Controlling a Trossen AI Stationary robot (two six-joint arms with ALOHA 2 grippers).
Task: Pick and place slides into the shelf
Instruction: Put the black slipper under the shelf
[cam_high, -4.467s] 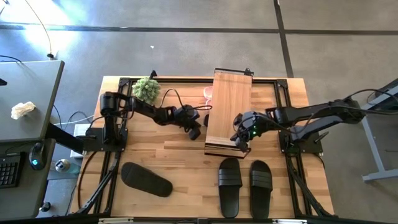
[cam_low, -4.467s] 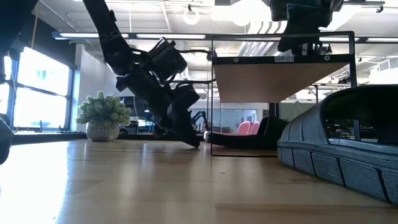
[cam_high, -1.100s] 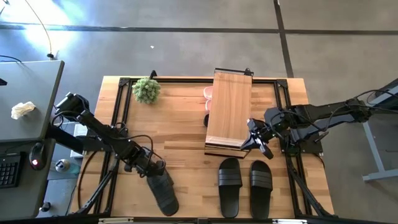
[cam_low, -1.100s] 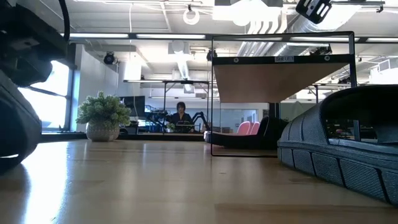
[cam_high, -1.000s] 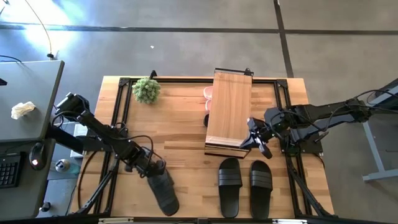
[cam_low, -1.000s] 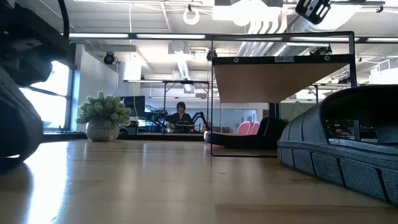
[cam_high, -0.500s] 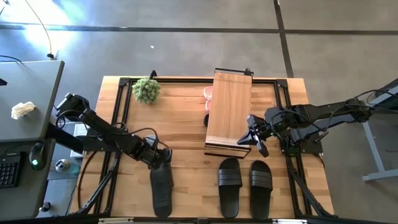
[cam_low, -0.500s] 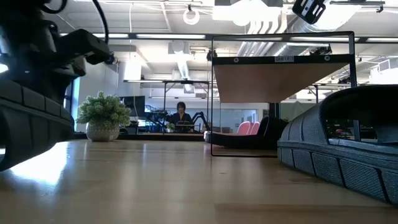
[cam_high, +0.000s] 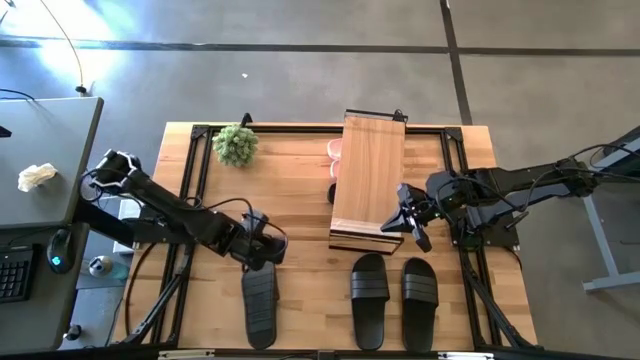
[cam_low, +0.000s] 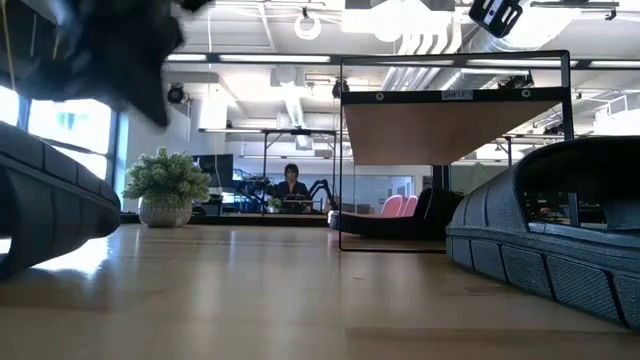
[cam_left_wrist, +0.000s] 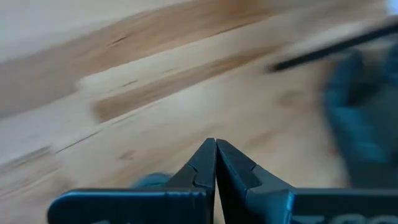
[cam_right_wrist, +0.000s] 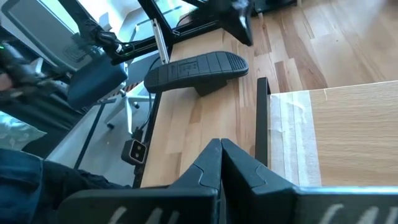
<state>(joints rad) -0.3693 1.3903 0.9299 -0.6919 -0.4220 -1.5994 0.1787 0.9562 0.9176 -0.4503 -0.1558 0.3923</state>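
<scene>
Standing at the middle of the wooden table (cam_high: 300, 215), the shelf (cam_high: 367, 180) already shelters a pink pair of slides (cam_high: 335, 150) and something dark at its far left edge, while three black slides wait along the near edge. A black pair (cam_high: 392, 297) lies side by side below the shelf, and a single black slide (cam_high: 260, 303) lies apart to their left, pointing lengthwise toward the far side of the table. The left gripper (cam_high: 262, 246) hangs just over that lone slide's far end, its fingers pressed together with nothing between them, as the left wrist view shows only bare wood beyond the tips. The right gripper (cam_high: 412, 218) waits at the shelf's near right corner, its fingers likewise closed and empty. A small potted plant (cam_high: 235, 144) sits at the far left corner, clear of the work.

To lift the lone slide cleanly, the left gripper would likely need to spread its fingers first and come down across the upturned sole, then carry the slide low enough to pass under the plank and between the thin wire legs.
</scene>
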